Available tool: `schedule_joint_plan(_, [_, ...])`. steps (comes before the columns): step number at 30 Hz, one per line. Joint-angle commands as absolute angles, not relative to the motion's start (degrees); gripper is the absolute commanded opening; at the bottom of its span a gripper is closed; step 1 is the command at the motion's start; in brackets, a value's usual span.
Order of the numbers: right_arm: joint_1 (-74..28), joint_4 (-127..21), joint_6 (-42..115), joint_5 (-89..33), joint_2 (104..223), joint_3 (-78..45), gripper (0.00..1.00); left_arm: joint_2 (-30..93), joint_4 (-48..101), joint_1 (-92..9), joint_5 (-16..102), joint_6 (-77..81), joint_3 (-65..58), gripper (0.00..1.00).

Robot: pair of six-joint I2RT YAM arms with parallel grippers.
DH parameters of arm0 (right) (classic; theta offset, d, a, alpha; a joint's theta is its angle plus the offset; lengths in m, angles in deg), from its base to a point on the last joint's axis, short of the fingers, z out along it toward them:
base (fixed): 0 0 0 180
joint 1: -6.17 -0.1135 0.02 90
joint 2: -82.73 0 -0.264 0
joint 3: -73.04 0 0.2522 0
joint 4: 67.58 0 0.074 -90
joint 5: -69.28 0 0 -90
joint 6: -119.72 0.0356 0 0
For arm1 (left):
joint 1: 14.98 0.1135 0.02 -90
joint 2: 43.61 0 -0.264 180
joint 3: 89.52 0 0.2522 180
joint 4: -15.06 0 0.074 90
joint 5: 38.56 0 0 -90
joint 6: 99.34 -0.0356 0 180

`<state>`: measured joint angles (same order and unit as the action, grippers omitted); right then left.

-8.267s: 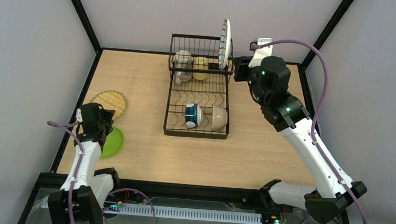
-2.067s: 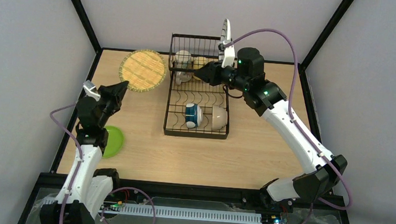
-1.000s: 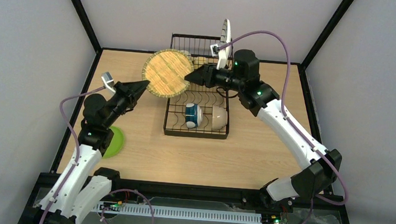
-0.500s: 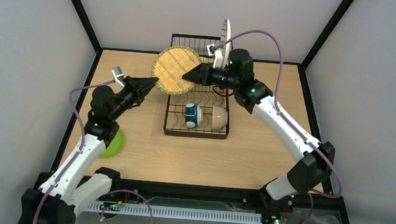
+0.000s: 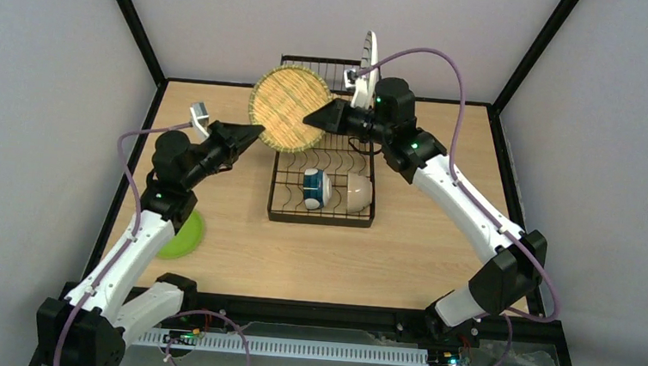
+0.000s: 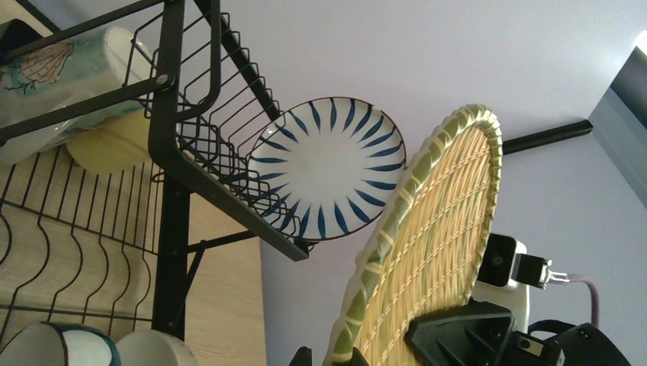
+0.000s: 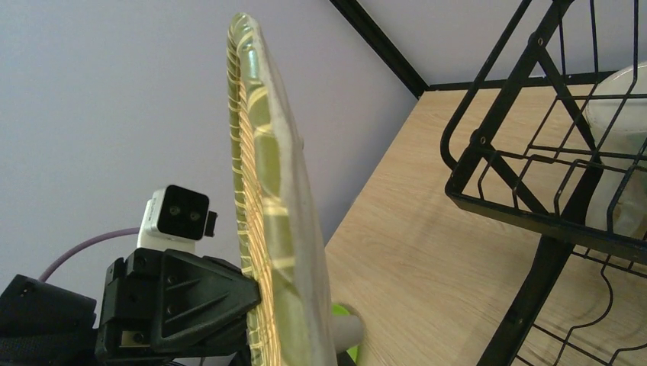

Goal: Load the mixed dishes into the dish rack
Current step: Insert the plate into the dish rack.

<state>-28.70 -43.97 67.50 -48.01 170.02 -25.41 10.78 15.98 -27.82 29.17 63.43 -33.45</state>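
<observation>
The yellow woven-look plate (image 5: 290, 107) hangs on edge in the air over the left part of the dish rack (image 5: 320, 220). My left gripper (image 5: 260, 129) pinches its lower left rim, which sits between the fingertips in the left wrist view (image 6: 328, 358). My right gripper (image 5: 308, 122) is shut on the plate's right rim (image 7: 267, 191). The white plate with dark radial stripes (image 5: 369, 61) stands at the raised basket's far end. A blue-white bowl (image 5: 313, 188) and a white bowl (image 5: 358, 192) lie in the rack's front. The lime-green plate (image 5: 186, 232) lies flat under my left arm.
A beige shell-print mug (image 6: 61, 69) and a yellow mug (image 6: 107, 149) lie in the raised basket. The curved dividers (image 5: 326, 159) in the rack's middle hold nothing. Black frame posts and grey walls ring the table.
The left arm carried the woven plate up and right toward the rack. The right gripper went from open to shut on its right rim. The left gripper's hold has loosened slightly.
</observation>
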Motion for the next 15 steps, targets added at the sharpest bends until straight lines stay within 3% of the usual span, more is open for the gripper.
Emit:
schedule_joint_plan(1, [-29.5,-44.1,62.2,-47.8,170.5,-28.2,0.00,10.1,21.1,-28.2,27.4,65.9,-31.0,0.21])
schedule_joint_plan(4, [-29.5,-43.0,61.8,-46.9,170.3,-29.5,0.00,9.5,23.2,-28.0,28.0,65.0,-30.4,0.44])
schedule_joint_plan(10, [-29.5,-39.9,60.3,-45.1,170.7,-33.5,0.00,7.9,25.6,-26.4,28.9,64.9,-30.0,0.63])
schedule_joint_plan(15, [-29.5,-37.9,59.4,-43.8,171.2,-37.1,0.00,7.6,26.8,-24.9,28.8,64.8,-30.0,0.69])
